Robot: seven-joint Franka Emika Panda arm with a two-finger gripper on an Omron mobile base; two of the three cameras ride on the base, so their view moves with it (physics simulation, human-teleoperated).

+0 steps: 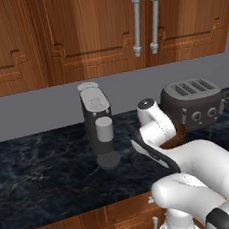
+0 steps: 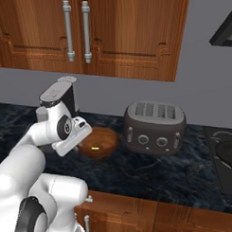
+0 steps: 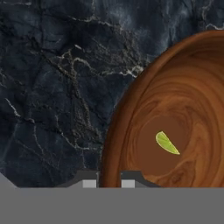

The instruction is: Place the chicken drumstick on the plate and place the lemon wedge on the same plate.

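Observation:
A tiny yellow-green lemon wedge (image 3: 166,143) lies on the bottom of a round brown bowl (image 3: 183,87). From the right base view the same lemon wedge (image 2: 94,147) shows as a speck inside the bowl (image 2: 100,142) on the dark counter. My gripper (image 3: 108,180) hangs over the bowl's left rim. Its two dark fingertips (image 3: 89,183) stand close together, and the rim passes between them. My white hand (image 2: 72,134) covers the bowl's left edge. The chicken drumstick and the plate are out of view.
A grey coffee machine (image 1: 98,123) stands left of the bowl against the back wall, and a dark toaster (image 2: 154,126) stands to the bowl's right. A stove top (image 2: 225,155) lies at the far right. Wooden cabinets hang above the black marble counter (image 3: 52,87).

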